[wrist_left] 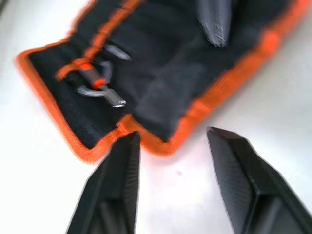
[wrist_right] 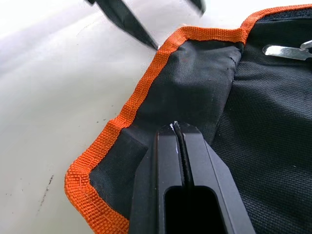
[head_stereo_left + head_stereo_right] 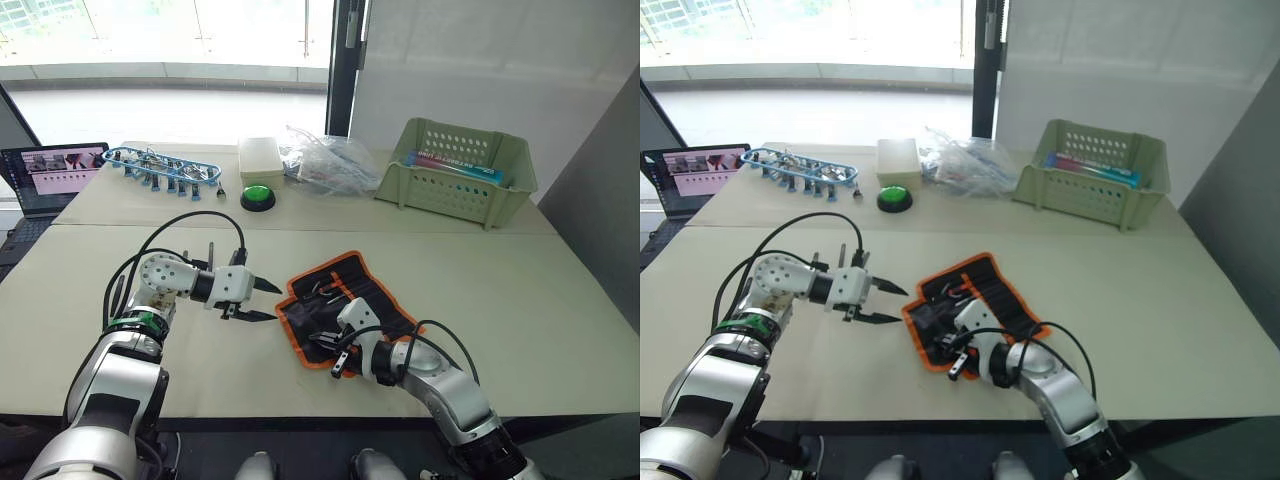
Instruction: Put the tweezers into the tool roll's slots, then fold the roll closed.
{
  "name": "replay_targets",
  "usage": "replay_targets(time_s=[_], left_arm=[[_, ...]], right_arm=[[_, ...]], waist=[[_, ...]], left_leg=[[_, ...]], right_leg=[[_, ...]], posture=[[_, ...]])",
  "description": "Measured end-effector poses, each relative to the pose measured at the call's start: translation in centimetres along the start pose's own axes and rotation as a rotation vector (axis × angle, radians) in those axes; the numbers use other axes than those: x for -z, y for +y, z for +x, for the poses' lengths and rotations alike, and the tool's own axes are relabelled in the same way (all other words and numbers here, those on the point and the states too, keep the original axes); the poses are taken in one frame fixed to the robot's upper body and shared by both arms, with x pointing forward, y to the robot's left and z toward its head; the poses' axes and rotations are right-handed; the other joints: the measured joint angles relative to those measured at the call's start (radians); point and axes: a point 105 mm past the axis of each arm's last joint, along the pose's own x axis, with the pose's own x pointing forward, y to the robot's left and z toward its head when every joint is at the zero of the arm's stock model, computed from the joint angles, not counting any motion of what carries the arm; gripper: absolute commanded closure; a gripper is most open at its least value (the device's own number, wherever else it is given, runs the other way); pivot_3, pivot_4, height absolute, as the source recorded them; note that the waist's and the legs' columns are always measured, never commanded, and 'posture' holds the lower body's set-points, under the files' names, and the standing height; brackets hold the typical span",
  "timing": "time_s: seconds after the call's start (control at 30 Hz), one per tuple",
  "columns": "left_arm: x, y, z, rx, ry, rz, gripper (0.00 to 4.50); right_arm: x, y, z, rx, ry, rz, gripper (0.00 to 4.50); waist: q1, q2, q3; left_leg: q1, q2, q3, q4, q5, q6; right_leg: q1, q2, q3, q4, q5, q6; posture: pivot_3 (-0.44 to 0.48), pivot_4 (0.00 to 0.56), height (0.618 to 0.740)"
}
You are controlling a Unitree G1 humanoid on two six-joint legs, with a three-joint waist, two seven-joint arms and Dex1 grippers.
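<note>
Nearest us, our right pincer (image 2: 178,127) rests on the tool roll (image 3: 345,305), its tips pressed together with a thin sliver between them. The roll lies open on the tabletop (image 3: 520,300), tweezers (image 1: 100,87) tucked in its slots. Our left pincer (image 3: 262,301) hovers beside its edge, fingers apart. Farther back, the green basket (image 3: 455,170) holds a box whose lettering we cannot read.

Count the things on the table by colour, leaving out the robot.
Green: 2, the basket and the push button
Blue: 1, the rack of clips
Black and orange: 1, the tool roll
Cream: 1, the box
Clear: 1, the plastic bag
Dark: 1, the laptop
Total: 7
</note>
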Motion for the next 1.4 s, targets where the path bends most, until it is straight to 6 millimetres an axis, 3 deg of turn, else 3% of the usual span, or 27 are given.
replay_targets(time_s=[0.1, 0.2, 0.4, 0.53, 0.77, 0.97, 1.13, 1.23, 1.4], left_arm=[[-2.3, 1.2, -0.3, -0.012, -0.151, -0.218, 1.42], [-3.5, 2.0, 0.8, -0.055, -0.225, -0.313, 2.38], [-1.1, -1.0, 4.5, -0.066, -0.228, -0.484, 4.38], [0.5, -1.7, 5.5, -0.122, -0.141, -0.481, 4.45], [2.0, -2.5, 6.3, -0.191, -0.004, -0.267, 4.45], [2.4, -2.8, 6.3, -0.242, -0.054, -0.321, 4.45], [2.2, -2.9, 6.3, -0.239, -0.060, -0.299, 4.45], [2.4, -2.9, 6.1, -0.243, -0.055, -0.294, 4.45], [2.6, -3.0, 6.1, -0.252, -0.049, -0.279, 4.45]], right_arm=[[0.0, 0.0, 0.0, -0.003, 0.003, -0.002, 4.50], [-0.2, 0.0, 0.0, -0.010, 0.004, -0.006, 4.50], [-0.3, 0.2, 0.1, -0.019, 0.009, -0.010, 4.50], [-0.3, 0.1, -0.2, -0.012, 0.023, -0.005, 4.50], [-0.5, 0.2, -0.5, -0.034, 0.031, 0.051, 4.50], [-3.9, -1.6, 0.7, -0.018, -0.064, 0.050, 4.50], [-1.3, -2.4, 2.2, 0.011, 0.018, 0.066, 4.50], [-1.3, -2.6, 2.7, 0.010, 0.027, 0.045, 4.50], [-0.3, -1.5, 0.8, -0.025, 0.041, 0.043, 4.50]], waist=[[-0.001, 0.000, 0.000], [-0.001, 0.000, 0.000], [-0.002, 0.000, 0.000], [0.003, 0.000, 0.000], [0.005, 0.001, -0.011], [0.003, 0.001, -0.012], [0.004, 0.002, -0.012], [0.001, 0.003, -0.013], [0.002, 0.004, -0.017]], left_leg=[[0.000, 0.000, -0.001, 0.000, 0.000, 0.000], [0.001, 0.000, -0.001, 0.000, 0.000, 0.000], [0.000, 0.000, -0.002, 0.000, 0.000, 0.000], [0.001, 0.000, -0.002, 0.000, 0.000, 0.000], [0.004, 0.000, -0.001, 0.000, 0.000, 0.000], [0.006, 0.000, -0.003, 0.000, 0.000, 0.000], [0.005, 0.000, -0.004, 0.000, 0.000, 0.000], [0.007, 0.000, -0.004, 0.000, 0.000, 0.000], [0.007, 0.000, -0.004, 0.000, 0.000, 0.000]], right_leg=[[0.000, 0.000, 0.000, 0.000, 0.000, 0.001], [0.001, 0.000, 0.000, 0.000, -0.002, 0.003], [0.000, 0.000, 0.000, 0.001, -0.001, 0.001], [0.001, 0.000, 0.000, 0.001, 0.000, -0.001], [0.003, 0.000, 0.000, -0.001, 0.000, 0.000], [0.003, 0.002, 0.000, 0.000, 0.003, -0.001], [0.003, 0.003, 0.001, 0.000, 0.002, -0.001], [0.004, 0.003, 0.002, 0.000, 0.002, -0.001], [0.005, 0.004, 0.002, -0.001, 0.002, -0.001]], posture=[[0.000, 0.150, 0.738], [0.000, 0.150, 0.738], [0.000, 0.150, 0.738], [0.000, 0.150, 0.738], [0.000, 0.150, 0.738], [0.000, 0.150, 0.738], [0.000, 0.150, 0.738], [0.000, 0.150, 0.738], [0.000, 0.150, 0.738]])
